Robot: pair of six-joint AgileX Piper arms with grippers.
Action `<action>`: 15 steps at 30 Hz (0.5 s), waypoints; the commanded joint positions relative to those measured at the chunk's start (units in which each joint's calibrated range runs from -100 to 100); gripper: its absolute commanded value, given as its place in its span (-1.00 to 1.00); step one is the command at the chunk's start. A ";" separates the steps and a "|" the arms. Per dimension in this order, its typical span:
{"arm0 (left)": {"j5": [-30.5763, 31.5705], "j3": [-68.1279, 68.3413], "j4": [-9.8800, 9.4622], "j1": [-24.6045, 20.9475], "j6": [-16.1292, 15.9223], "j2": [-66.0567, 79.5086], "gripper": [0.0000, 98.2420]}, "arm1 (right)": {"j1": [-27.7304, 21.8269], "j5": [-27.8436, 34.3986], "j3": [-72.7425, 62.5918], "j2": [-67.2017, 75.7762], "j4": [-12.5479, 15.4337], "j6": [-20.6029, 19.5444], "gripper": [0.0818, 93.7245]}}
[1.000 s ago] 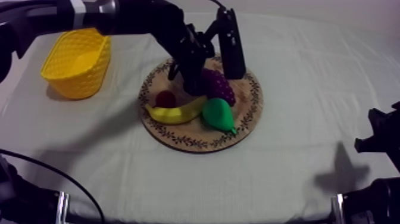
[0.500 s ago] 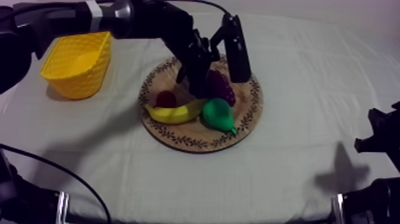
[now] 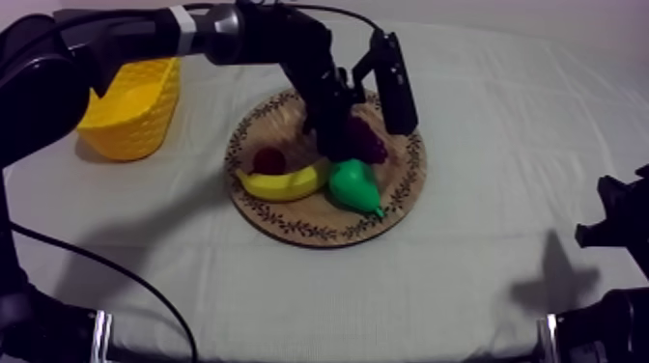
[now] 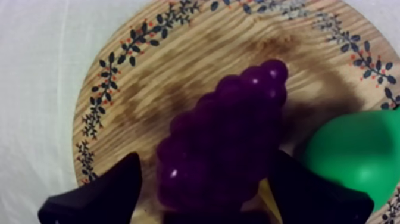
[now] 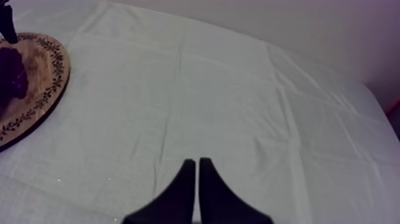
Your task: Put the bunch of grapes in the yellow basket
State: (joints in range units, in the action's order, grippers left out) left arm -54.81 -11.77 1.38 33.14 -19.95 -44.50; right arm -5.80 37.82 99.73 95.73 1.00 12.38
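The purple bunch of grapes (image 3: 367, 143) lies on the round wooden board (image 3: 319, 232), beside a green pear (image 3: 355, 185), a banana (image 3: 285, 181) and a small red fruit (image 3: 268, 160). My left gripper (image 3: 340, 145) is down over the grapes. In the left wrist view the grapes (image 4: 226, 137) sit between its spread black fingers (image 4: 101, 196), so my left gripper (image 4: 208, 190) is open, with the pear (image 4: 357, 155) close by. The yellow basket (image 3: 130, 111) stands at the far left. My right gripper (image 5: 196, 164) is shut on nothing and rests low at the right (image 3: 618, 217).
My left arm (image 3: 241, 29) reaches in from the upper left, passing over the basket's far edge. Bare cloth (image 3: 502, 135) stretches to the right of the board and along the front. The right wrist view catches the board's edge (image 5: 36, 89) far off.
My left gripper has slid right and down onto the grapes, its fingers now at both sides of the bunch. The grapes have shifted slightly; the other fruit, the board and the right arm have not moved.
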 commanded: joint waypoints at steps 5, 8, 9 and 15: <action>-1.42 -2.00 0.08 -0.13 0.29 -1.59 0.60 | -0.02 0.00 0.04 0.02 0.00 0.00 -1.00; -2.86 -3.58 0.19 -0.29 0.44 -2.64 0.60 | -0.02 0.00 0.04 0.02 0.00 0.00 -1.00; -3.25 -4.03 0.21 -0.32 0.54 -2.96 0.60 | -0.02 0.00 0.04 0.02 0.00 0.00 -1.00; -4.95 -6.08 0.27 -0.66 1.27 -4.77 0.58 | -0.02 0.00 0.04 0.02 0.00 0.00 -1.00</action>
State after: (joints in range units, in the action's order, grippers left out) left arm -59.64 -17.57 1.60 32.54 -18.77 -49.11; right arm -5.80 37.82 99.73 95.73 1.00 12.38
